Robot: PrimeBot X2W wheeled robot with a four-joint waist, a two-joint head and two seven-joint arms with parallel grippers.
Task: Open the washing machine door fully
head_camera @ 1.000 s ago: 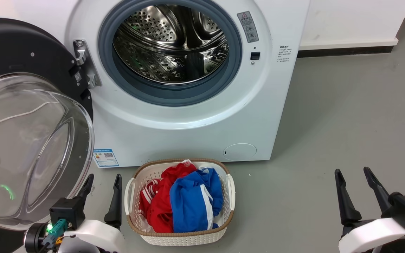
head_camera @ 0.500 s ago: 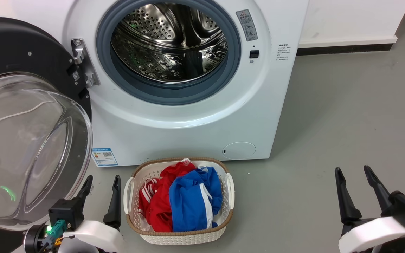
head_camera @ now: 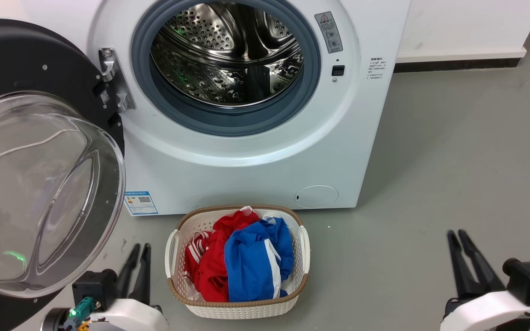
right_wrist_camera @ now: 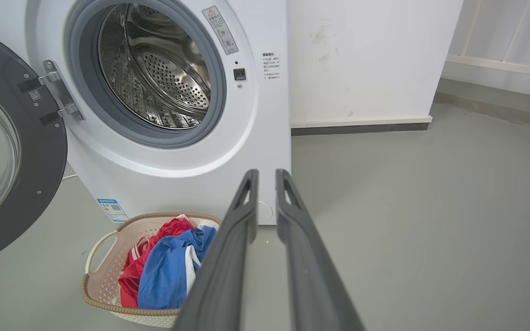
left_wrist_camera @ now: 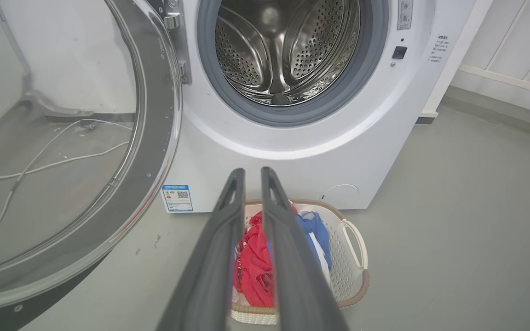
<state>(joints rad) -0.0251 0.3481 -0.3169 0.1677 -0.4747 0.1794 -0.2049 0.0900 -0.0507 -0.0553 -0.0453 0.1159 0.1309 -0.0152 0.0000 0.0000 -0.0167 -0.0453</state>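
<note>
The washing machine door (head_camera: pixel 39 193) stands swung out to the left on its hinge (head_camera: pixel 115 87). Its black rim and bulging clear glass face me, and it shows again in the left wrist view (left_wrist_camera: pixel 154 138) and the right wrist view (right_wrist_camera: pixel 39 151). The steel drum (head_camera: pixel 228 50) lies exposed in the white machine (head_camera: pixel 246 165). My left gripper (head_camera: pixel 139 248) is nearly shut, still closing, and holds nothing, low at the bottom left just right of the door's lower edge; its fingers (left_wrist_camera: pixel 228 239) point at the machine. My right gripper (head_camera: pixel 456 233) is nearly shut, still closing, and holds nothing, over the floor at the lower right, and also shows here (right_wrist_camera: pixel 267 172).
A white laundry basket (head_camera: pixel 237 305) with red and blue clothes (head_camera: pixel 246 257) sits on the grey floor in front of the machine, between my two grippers. A white wall with a dark skirting (head_camera: pixel 453 64) runs to the right. Cables (left_wrist_camera: pixel 39 161) lie on the floor behind the door.
Both grippers have gone from open to nearly shut and sit lower in the head view. The door and the basket have stayed put; the head view has shifted slightly.
</note>
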